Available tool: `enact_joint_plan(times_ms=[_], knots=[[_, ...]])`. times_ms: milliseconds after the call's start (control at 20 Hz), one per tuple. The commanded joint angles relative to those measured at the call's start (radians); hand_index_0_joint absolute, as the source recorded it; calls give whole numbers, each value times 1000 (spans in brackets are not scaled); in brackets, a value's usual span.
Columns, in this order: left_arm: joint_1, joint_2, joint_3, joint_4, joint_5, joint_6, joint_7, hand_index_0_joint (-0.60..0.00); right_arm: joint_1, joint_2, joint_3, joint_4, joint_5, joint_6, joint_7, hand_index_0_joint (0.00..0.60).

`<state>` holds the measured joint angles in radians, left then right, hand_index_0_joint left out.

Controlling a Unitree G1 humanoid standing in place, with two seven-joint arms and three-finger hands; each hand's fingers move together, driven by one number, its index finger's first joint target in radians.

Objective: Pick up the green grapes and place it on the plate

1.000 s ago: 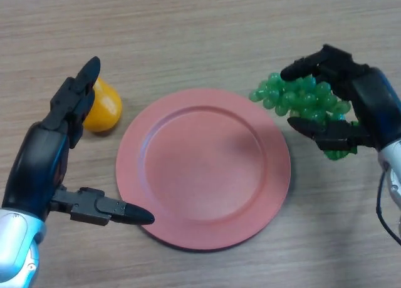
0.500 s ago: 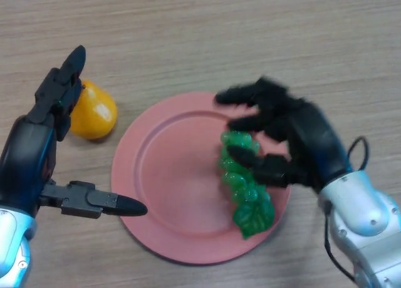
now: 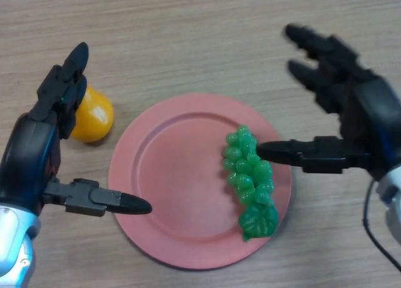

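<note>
The green grapes [image 3: 249,181] lie on the right half of the pink plate [image 3: 175,175], a leaf at their near end by the plate's rim. My right hand [image 3: 354,116] hovers open to the right of the plate, fingers spread and straight, thumb reaching over the grapes without gripping them. My left hand [image 3: 44,138] stands open at the plate's left side, fingers raised and thumb stretched toward the plate's left rim.
An orange-yellow fruit [image 3: 93,116] sits on the wooden table [image 3: 188,37] left of the plate, partly behind my left hand's fingers.
The right hand carried the grapes from the table right of the plate onto it, let go and drew back to the right with its fingers spread. The left hand barely moved.
</note>
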<state>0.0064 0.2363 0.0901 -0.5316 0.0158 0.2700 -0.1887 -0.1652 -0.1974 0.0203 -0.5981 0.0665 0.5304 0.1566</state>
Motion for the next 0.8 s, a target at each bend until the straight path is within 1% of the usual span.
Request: enact_joint_plan(times_ms=[50,100,250,300,400,500,600,700,800], knots=[[-36,17,30,-78,-6,-60,57,0,-17,-41,-72,-99,111,-83,0,0],[-41,18,28,-85,-13,-48,54,0,4,-58,-105,-126,150,-86,0,0],[-46,20,27,-85,-21,-42,45,0,55,-75,-144,-136,177,-151,24,0],[-54,23,28,-79,-22,-36,43,0,76,-82,-158,-132,176,-162,45,0],[-60,28,27,-83,-15,-11,29,0,96,-79,-161,-125,165,-178,57,0],[-55,28,32,-76,-6,-52,19,0,107,-74,-151,-116,139,-211,61,0],[-49,32,51,-77,-17,-57,10,0,127,-67,-139,-95,106,-260,76,0],[-45,37,60,-91,-21,-40,-6,0,143,-59,-128,-91,91,-283,83,0],[-43,39,63,-92,-9,-61,-23,0,141,-59,-119,-92,75,-283,85,0]])
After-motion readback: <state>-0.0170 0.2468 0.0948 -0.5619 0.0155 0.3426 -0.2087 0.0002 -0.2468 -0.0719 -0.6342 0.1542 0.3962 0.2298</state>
